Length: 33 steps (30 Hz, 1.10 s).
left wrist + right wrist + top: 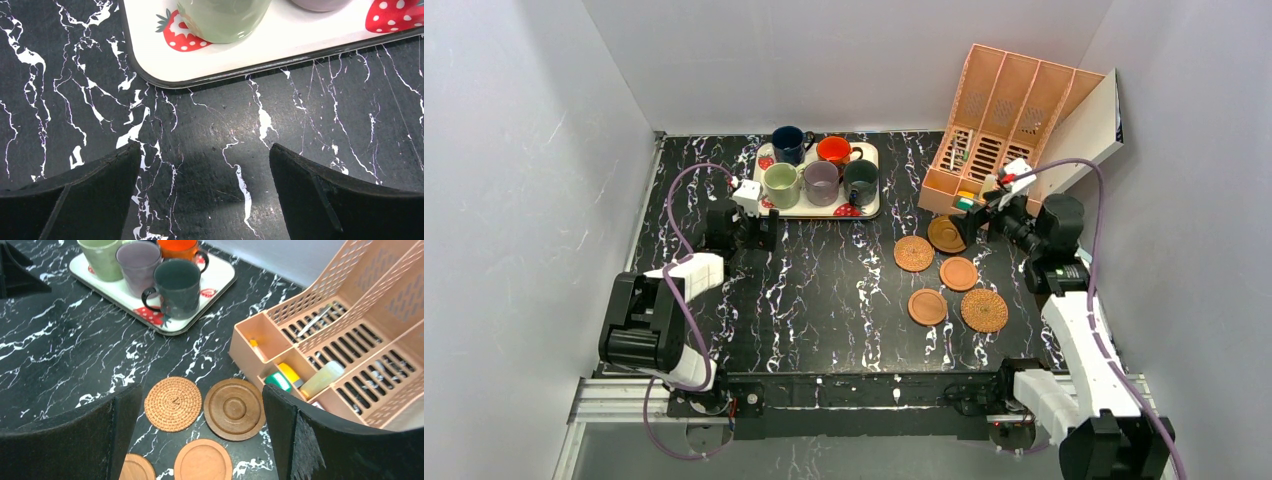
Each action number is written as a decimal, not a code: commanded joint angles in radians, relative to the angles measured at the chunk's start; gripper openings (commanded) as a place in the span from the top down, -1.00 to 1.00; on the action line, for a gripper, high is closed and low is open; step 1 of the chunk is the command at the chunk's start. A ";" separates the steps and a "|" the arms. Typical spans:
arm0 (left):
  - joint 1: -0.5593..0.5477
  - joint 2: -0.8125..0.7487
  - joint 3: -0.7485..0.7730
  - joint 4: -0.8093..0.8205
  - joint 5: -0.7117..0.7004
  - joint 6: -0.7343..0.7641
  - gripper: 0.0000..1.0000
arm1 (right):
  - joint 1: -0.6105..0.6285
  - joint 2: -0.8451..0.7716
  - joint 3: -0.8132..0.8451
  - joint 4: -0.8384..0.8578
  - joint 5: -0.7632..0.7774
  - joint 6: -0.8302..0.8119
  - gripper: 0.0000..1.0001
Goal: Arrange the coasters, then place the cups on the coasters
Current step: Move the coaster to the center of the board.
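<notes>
Five coasters [927, 307] lie on the desk [824, 290] nearest the right fingers [970, 228]; cups [821, 183] stand on the tray [809, 211].

Left wrist: left fingers [90, 195] spread wide, empty, with the pale green cup [222, 20] just ahead.

Right wrist: right fingers [345, 440] gape wide, holding nothing, with the woven coaster [173, 403] straight ahead, framed between them.

Even, fairly bright overhead light fills all three views, and the pale grey walls [524, 150] show no hard shadows. The black, white-veined marble-pattern bench [824, 300] has a dull sheen, strongest in the left wrist view between the dark, little-detailed fingers [90, 200] of the left claw [204, 150]. There the pale green glazed mug [220, 20] carries soft highlights near its base, and the white strawberry-print tray [300, 45] casts a thin shadow. Both wrist views are sharp.
</notes>
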 commanded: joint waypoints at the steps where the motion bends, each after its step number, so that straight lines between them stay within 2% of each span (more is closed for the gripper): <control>1: 0.000 -0.032 0.018 0.010 -0.011 -0.004 -0.96 | 0.025 0.107 0.032 -0.001 -0.051 -0.008 -0.96; 7: 0.000 -0.035 0.007 0.024 -0.005 0.004 -0.96 | 0.121 0.309 0.125 -0.100 -0.004 -0.038 -0.94; 13: 0.001 -0.031 0.003 0.034 -0.004 0.004 -0.96 | 0.215 0.581 0.328 -0.293 -0.056 -0.076 -0.79; 16: 0.001 -0.041 -0.006 0.042 0.015 0.001 -0.96 | 0.227 0.732 0.462 -0.425 -0.117 -0.087 -0.95; 19: 0.001 -0.055 -0.018 0.052 0.036 -0.001 -0.96 | 0.247 0.838 0.510 -0.472 -0.121 -0.097 -0.97; 33: 0.002 -0.059 -0.031 0.071 0.060 0.004 -0.96 | 0.282 0.955 0.443 -0.452 -0.056 -0.140 -0.97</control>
